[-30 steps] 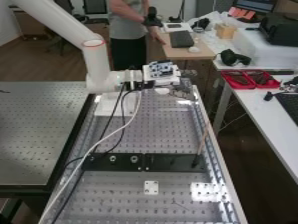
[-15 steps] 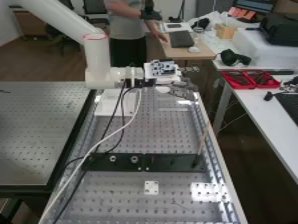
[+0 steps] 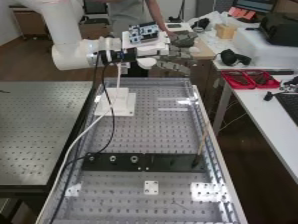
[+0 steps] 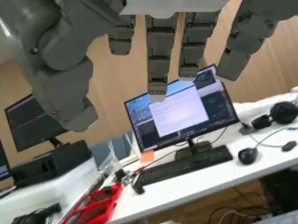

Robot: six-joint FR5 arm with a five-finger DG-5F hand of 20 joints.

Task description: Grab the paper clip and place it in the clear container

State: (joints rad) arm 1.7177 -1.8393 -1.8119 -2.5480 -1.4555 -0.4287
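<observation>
Robot hand (image 3: 178,52), raised on the white arm (image 3: 69,40), hangs beside or above the bench's far right corner; the high view does not settle which. Its fingers (image 4: 159,55) are spread and nearly straight in the wrist view, so it is open, holding nothing. Where the paper clip is, I cannot tell: a thin dark line (image 3: 181,205) on the near part of the perforated metal bench (image 3: 120,197) is too small to identify. Faint pale edges near the far right corner may be the clear container (image 3: 174,109), but they are too blurred to be sure.

A white stepped block (image 3: 121,106) sits near the far left corner. Across the nearer half runs a black strip (image 3: 158,161), with a small white plate (image 3: 151,187) on its near side. A thin brown stick (image 3: 202,142) stands tilted by the right edge. Cables (image 3: 70,150) trail down the left side.
</observation>
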